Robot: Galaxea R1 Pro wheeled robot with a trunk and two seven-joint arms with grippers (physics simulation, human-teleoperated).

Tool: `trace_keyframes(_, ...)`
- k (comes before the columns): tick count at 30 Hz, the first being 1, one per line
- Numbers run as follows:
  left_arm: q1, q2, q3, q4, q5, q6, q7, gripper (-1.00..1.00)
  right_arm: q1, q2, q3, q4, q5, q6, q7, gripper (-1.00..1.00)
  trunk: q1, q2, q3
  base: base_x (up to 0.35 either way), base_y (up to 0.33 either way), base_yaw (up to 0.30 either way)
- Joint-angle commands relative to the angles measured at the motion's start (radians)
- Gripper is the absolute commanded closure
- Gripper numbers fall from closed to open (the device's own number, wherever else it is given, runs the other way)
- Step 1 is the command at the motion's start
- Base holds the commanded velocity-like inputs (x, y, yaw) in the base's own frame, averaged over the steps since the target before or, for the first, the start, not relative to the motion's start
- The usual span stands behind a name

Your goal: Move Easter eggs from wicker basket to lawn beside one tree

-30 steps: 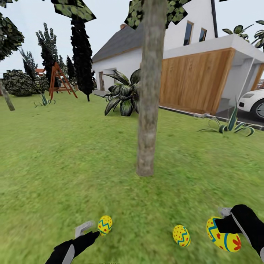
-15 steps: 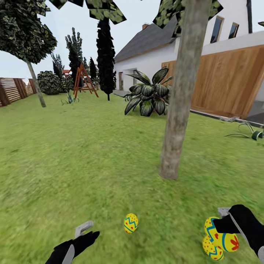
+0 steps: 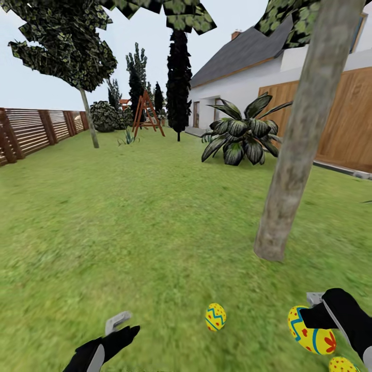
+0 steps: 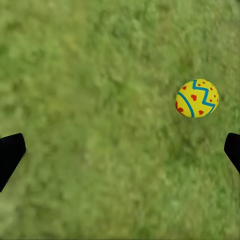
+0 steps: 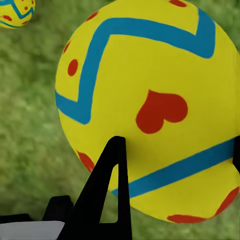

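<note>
While two eggs lie on grass, the right claw grips a third — left claw wide.

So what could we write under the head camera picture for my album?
Right hand holding a painted egg near the tree, two more eggs on the lawn.

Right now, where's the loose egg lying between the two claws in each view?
Head view: loose egg on the grass, low centre, left of the held egg.
Left wrist view: same egg, lying on grass.
Right wrist view: a small egg at a corner; cannot tell if it is the same one.
Shared landmark: the grass, under it in all views.
</note>
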Motion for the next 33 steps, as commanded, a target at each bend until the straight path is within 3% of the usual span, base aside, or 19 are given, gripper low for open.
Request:
trace_keyframes(1,-0.001,-0.001,0.007,-0.001,0.007,0.009,-0.004,-1.00,0.000,0.000,-0.003,-0.002,0.010,0.003,0.008,1.00,0.000,-0.001,-0.001,0.016,0.019,0.292)
trace_keyframes(9,-0.001,0.002,0.013,0.001,0.013,0.009,-0.006,-1.00,0.000,0.000,-0.003,-0.002,0.010,0.003,0.008,1.00,0.000,-0.001,-0.001,0.222,0.223,0.261)
trace_keyframes(15,-0.001,0.002,0.014,0.012,0.014,0.009,-0.006,-1.00,0.000,0.000,-0.003,-0.002,0.010,0.003,0.009,1.00,0.000,-0.001,-0.001,0.161,0.300,0.019)
trace_keyframes(33,-0.001,0.003,0.010,0.013,0.006,0.009,-0.006,-1.00,0.000,0.000,-0.003,-0.002,0.009,0.003,0.010,1.00,0.000,-0.001,-0.001,0.005,0.335,0.000)
